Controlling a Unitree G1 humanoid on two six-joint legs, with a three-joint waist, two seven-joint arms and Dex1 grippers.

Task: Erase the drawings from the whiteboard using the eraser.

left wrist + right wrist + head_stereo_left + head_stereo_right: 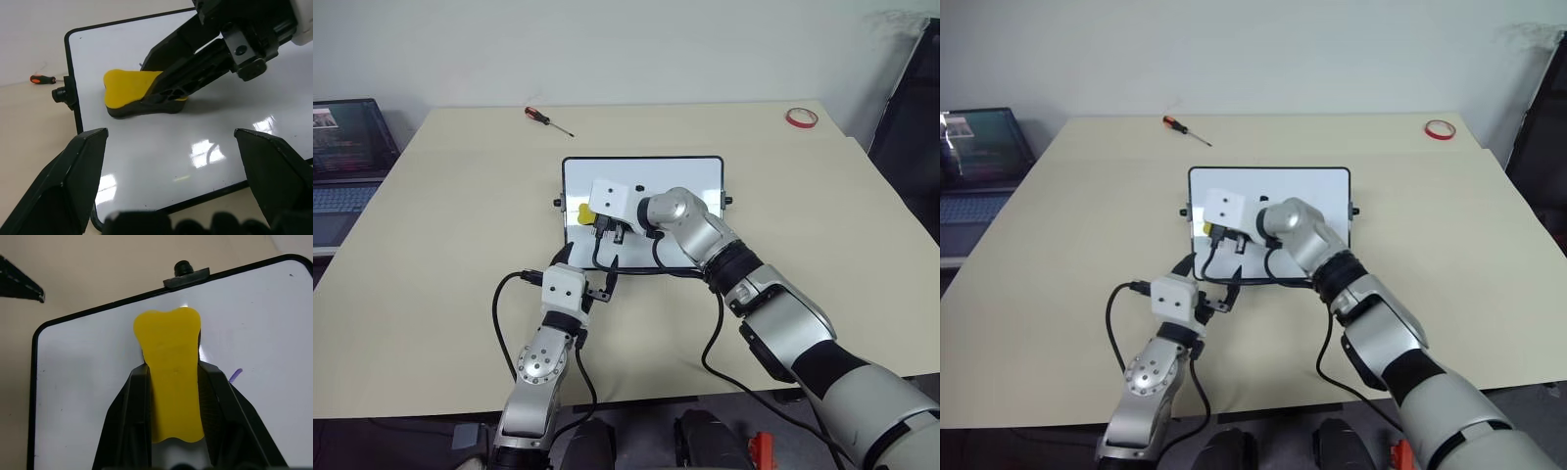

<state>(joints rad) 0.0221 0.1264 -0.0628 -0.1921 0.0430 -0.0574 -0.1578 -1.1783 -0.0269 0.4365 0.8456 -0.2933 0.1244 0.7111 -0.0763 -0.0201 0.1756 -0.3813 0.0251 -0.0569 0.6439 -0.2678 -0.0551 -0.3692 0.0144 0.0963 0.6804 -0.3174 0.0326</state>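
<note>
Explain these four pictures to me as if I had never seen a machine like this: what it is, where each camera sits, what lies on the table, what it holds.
This is a two-armed humanoid robot. Two pictures come from cameras in its head, looking down over a beige table. The other two come from cameras on its wrists. The right gripper is clamped on the yellow eraser, resting on the whiteboard. A small purple mark shows beside it. The left gripper is open at the board's near edge. A screwdriver, red tape roll and laptop lie farther off.

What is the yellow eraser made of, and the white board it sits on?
The eraser looks like matte yellow plastic or foam, no shine on top, with a dark, maybe felt, underside. The board looks like smooth glossy coated sheet, mirroring ceiling lights, in a thin black frame, probably plastic.
</note>
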